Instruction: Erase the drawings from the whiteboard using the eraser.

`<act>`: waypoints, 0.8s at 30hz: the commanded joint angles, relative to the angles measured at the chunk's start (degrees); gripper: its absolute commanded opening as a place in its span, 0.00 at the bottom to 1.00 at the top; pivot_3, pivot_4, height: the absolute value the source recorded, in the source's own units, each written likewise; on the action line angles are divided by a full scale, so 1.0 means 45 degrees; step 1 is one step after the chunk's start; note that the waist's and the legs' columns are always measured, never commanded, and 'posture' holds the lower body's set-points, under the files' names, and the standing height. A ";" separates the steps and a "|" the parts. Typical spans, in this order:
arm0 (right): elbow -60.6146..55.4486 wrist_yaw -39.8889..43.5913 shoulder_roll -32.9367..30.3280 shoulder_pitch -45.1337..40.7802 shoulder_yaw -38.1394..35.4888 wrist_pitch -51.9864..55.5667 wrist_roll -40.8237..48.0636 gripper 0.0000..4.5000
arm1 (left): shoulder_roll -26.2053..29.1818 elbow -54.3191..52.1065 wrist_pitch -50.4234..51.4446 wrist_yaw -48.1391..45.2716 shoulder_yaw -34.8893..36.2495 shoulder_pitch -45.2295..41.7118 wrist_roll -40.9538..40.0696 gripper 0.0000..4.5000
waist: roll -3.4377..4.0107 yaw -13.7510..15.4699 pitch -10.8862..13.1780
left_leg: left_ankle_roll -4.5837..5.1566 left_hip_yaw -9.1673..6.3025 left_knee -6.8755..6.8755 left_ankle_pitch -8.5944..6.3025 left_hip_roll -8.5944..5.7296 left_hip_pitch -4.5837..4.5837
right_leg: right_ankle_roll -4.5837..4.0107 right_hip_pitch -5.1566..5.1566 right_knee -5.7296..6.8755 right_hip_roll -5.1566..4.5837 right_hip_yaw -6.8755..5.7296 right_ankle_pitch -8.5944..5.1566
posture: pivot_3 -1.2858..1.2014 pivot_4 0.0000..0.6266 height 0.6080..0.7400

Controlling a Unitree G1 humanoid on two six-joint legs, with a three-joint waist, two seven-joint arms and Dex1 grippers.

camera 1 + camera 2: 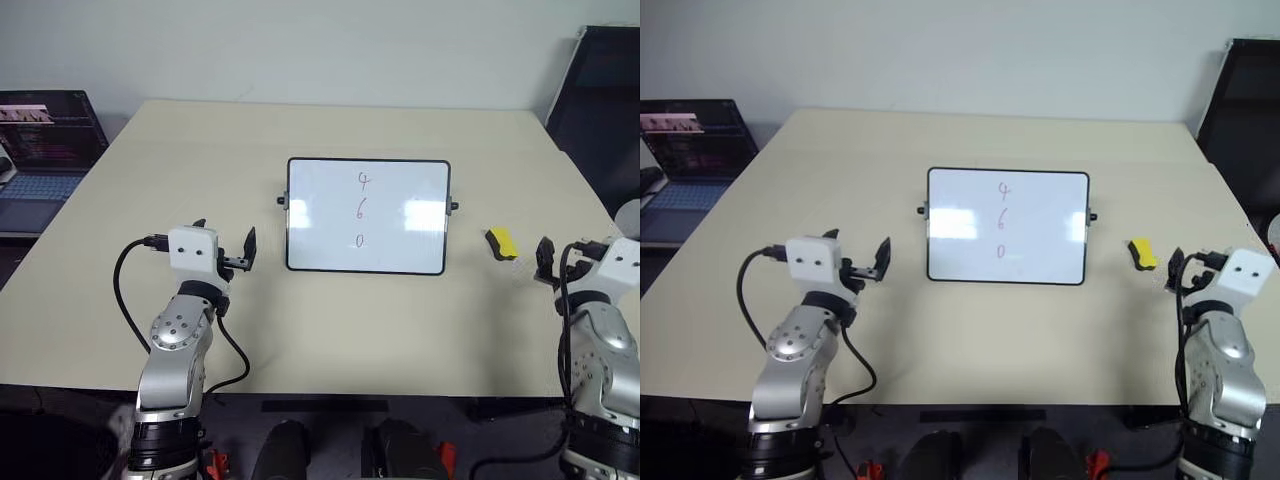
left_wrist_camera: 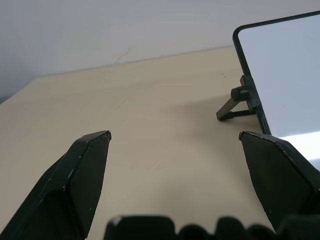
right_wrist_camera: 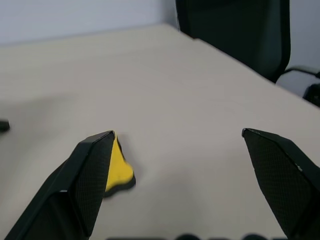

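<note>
Eraser: the eraser, a small yellow block with a dark underside, lies flat on the table, just ahead of the right gripper and slightly toward its inner side; nothing touches it. In the right wrist view it sits partly behind one black finger.
Right gripper: fingers spread wide, empty, pointing forward roughly level above the table's right edge, near the eraser but apart from it.
Whiteboard: the whiteboard stands between the two grippers, propped on a small stand at mid-table, ahead of both and well to the inner side of the right gripper; black frame, rounded corners, small side knobs.
Drawings: the drawings, faint digits 4, 6, 0, run in a column down the board's middle, unerased.
Left gripper: the left gripper is spread wide and empty, pointing forward, with the board's left edge just off its inner fingertip.
Laptop: an open laptop sits off the table's far left, well away from the left gripper.
Chair: a dark chair stands beyond the table's right side.
</note>
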 commanded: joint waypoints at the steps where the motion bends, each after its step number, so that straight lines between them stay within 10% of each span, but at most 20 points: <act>1: -0.0892 0.0097 -0.0125 -0.0054 -0.0054 0.0272 0.0185 0.99 | -0.0095 -0.1092 0.0251 -0.0026 -0.0227 -0.0196 -0.0097 1.00 | 0.0000 -0.0010 0.0000 | 0.0000 -0.0001 0.0002 0.0000 0.0000 0.0000 | 0.0001 -0.0001 0.0001 0.0000 -0.0001 0.0000 | 0.52 0.24 1.00; 24: -0.0942 0.0342 0.0037 -0.0697 0.0483 0.0396 0.0017 0.99 | 0.0404 0.1086 -0.1201 -0.0738 0.0318 -0.1215 -0.0373 1.00 | -0.0001 -0.0005 0.0000 | 0.0000 0.0006 0.0003 0.0000 -0.0002 0.0000 | 0.0005 -0.0003 0.0001 0.0003 -0.0005 0.0000 | 0.52 0.24 1.00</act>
